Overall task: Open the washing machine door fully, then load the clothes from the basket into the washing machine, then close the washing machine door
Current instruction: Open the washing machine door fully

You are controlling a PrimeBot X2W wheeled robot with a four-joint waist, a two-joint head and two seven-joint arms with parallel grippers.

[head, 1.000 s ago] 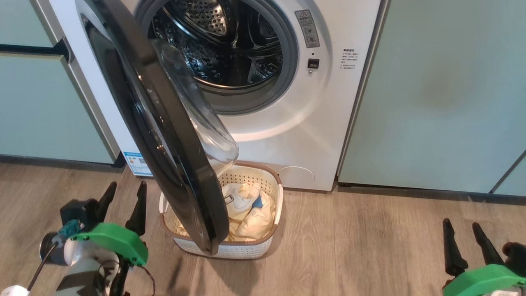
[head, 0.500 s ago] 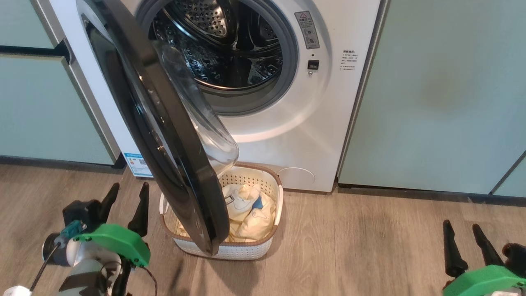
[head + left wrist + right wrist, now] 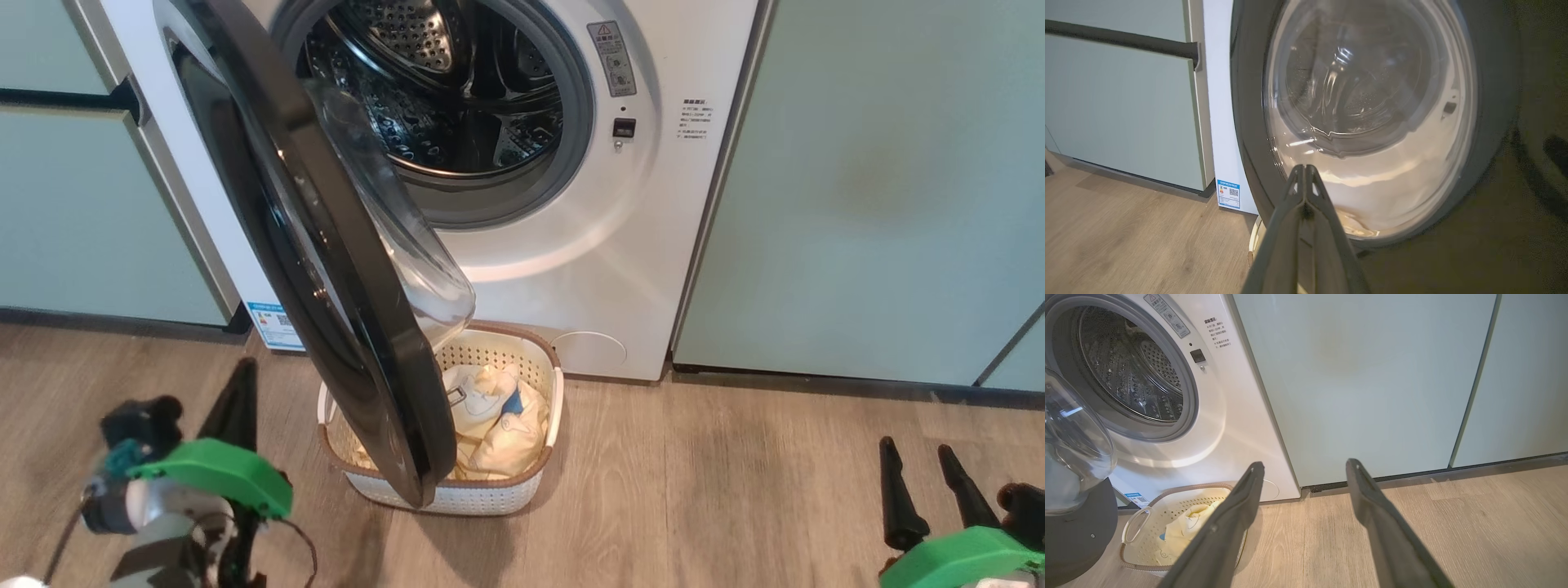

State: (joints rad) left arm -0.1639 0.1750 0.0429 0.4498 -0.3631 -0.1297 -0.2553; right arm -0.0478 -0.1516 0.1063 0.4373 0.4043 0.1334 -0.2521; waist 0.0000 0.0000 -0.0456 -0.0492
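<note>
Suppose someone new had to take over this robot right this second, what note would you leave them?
Left claw: shut, empty, low beside the large round glossy black door.
Right claw: open, empty, low at the right.
Door stands partly open, jutting out above the small cream perforated plastic basket on the wooden floor before the white front-loading washing machine.
Pale yellow clothes lie in the basket; the steel drum looks empty.
Done: door unlatched. Left: swing it fully open, load clothes, close door.

Pale teal cabinets [image 3: 865, 180], wood floor [image 3: 735, 490]
</note>
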